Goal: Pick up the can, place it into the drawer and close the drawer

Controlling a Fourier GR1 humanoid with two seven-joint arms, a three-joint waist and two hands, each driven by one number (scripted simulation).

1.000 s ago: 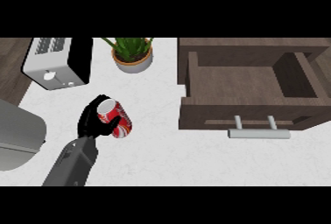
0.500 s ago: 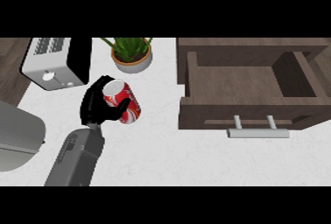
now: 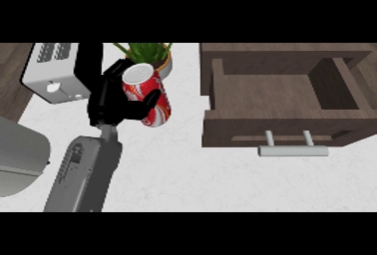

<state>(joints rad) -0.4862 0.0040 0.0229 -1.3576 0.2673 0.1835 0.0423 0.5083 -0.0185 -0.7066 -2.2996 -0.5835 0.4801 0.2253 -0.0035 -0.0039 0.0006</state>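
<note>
Can (image 3: 149, 94) in left hand (image 3: 112, 102), w/ drawer (image 3: 283, 102) open alongside.

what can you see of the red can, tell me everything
The can is red with white lettering and a silvery top rim, and looks like metal. It is closed as far as the view shows and tilted, its top leaning toward the upper left. The left hand holds it, black fingers and thumb curled round its side. It appears lifted off the white counter, just in front of the potted plant, right of the toaster and left of the open wooden drawer.
</note>
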